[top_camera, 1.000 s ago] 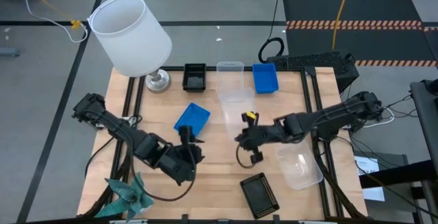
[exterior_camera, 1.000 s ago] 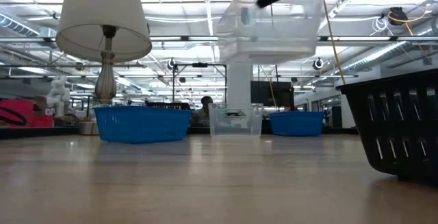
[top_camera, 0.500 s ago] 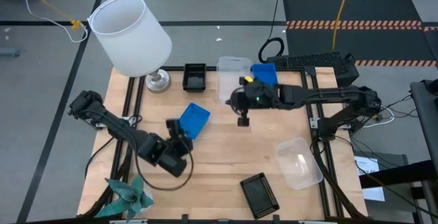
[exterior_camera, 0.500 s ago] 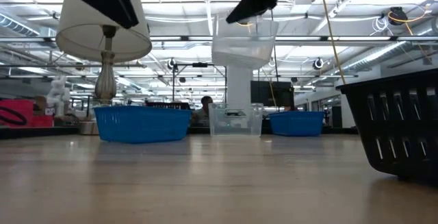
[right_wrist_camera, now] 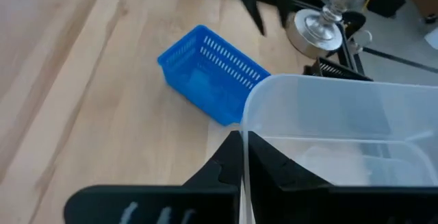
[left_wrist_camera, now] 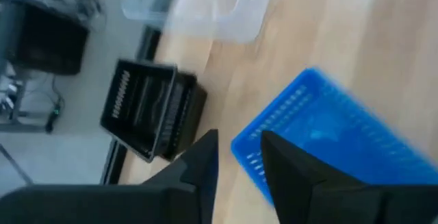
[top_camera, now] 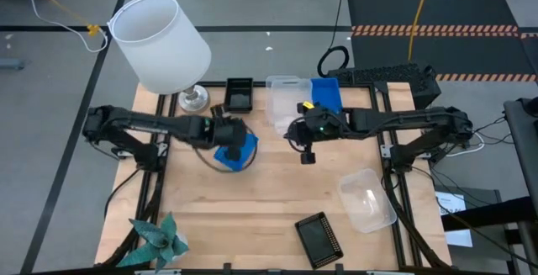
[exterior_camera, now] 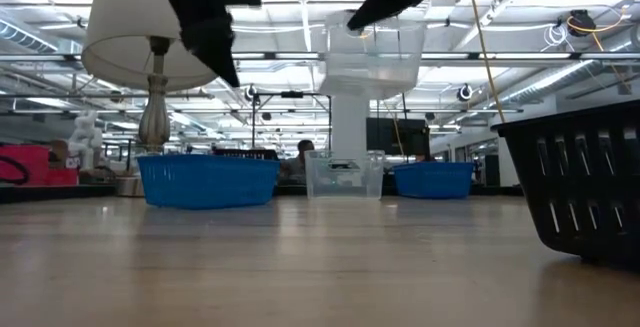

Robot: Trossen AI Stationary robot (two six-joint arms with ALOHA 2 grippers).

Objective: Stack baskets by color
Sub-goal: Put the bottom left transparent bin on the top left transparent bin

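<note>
Right gripper [right_wrist_camera: 241,157] is pinching the rim of a clear basket [right_wrist_camera: 335,142], fingers closed on the wall, and is holding it in the air; in the low view it is hanging upper centre [exterior_camera: 375,52], above a second clear basket [exterior_camera: 343,175] sitting on the table at the far edge. In the high view the carried basket [top_camera: 286,107] is sitting upper centre of the frame, right over that far clear one.

Left gripper [left_wrist_camera: 236,157] is hovering over the loose blue basket [top_camera: 237,146] at centre-left of the high view, fingers well above the rim, narrow gap, not seated on it yet. That basket is lying at an angle on the wood [left_wrist_camera: 321,138].

Other baskets:
- black basket [top_camera: 239,95] at the far edge, upper centre-left, just right of the lamp base
- second blue basket [top_camera: 326,95] at the far edge, just right of the clear ones
- third clear basket [top_camera: 367,200] lower right, tilted
- second black basket [top_camera: 320,238] at the bottom edge, centre-right

White lamp [top_camera: 160,41] is standing upper left. Teal plant is standing at the lower left corner of the table [top_camera: 269,199].
</note>
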